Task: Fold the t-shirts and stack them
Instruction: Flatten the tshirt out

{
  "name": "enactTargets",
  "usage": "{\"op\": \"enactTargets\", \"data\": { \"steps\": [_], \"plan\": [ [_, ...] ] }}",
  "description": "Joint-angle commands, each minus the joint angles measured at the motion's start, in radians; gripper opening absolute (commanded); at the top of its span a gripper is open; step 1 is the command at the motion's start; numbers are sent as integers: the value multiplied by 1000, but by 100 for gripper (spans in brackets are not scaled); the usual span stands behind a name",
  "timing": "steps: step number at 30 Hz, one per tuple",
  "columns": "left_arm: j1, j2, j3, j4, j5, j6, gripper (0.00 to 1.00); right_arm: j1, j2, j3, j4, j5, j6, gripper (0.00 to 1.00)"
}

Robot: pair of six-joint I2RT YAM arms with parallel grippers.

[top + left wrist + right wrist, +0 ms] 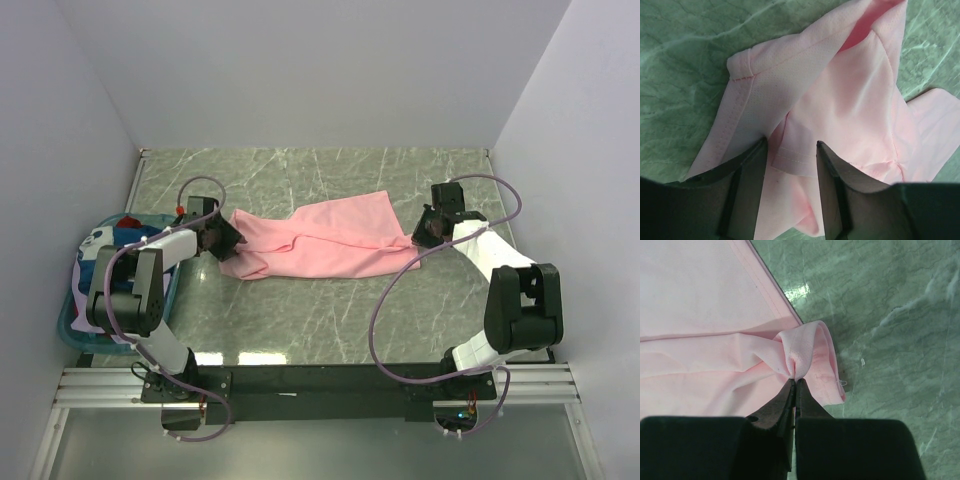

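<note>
Top view: a pink t-shirt (325, 240) lies spread on a green marble-patterned table (300, 320), in the middle of the frame between two robot arms. Its long axis runs left to right across the picture. The left end is bunched and narrow, and the right end is broader, with one corner pointing toward the upper right. I cannot tell which end holds the neck.

The left gripper (225, 238) sits at the shirt's left end and the right gripper (425, 232) at its right end. At the far left, a teal basket (70, 325) holds bunched t-shirts (110, 245) in blue, white and red.

Left wrist view: the left gripper (791, 150) has its two dark fingers parted. They straddle a stitched fold of pink cloth without visibly squeezing it. The shirt rises from the bottom centre toward the upper right of the frame, with a stitched edge at upper left.

Right wrist view: the right gripper (795, 382) is pinched closed on a small gathered tuck of the shirt's edge at frame centre. Pink cloth fills the left side, and its hem runs diagonally down from the top toward the pinch. Bare table fills the right.
</note>
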Motion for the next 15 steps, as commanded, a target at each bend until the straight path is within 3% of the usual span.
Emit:
{"op": "enactTargets", "data": {
  "steps": [1, 15],
  "plan": [
    [-5, -19, 40, -1, 27, 6, 49, -7, -39, -2, 17, -1, -2, 0],
    [-5, -39, 90, -24, 62, -12, 46, -7, -32, 8, 13, -2, -2, 0]
  ]
}}
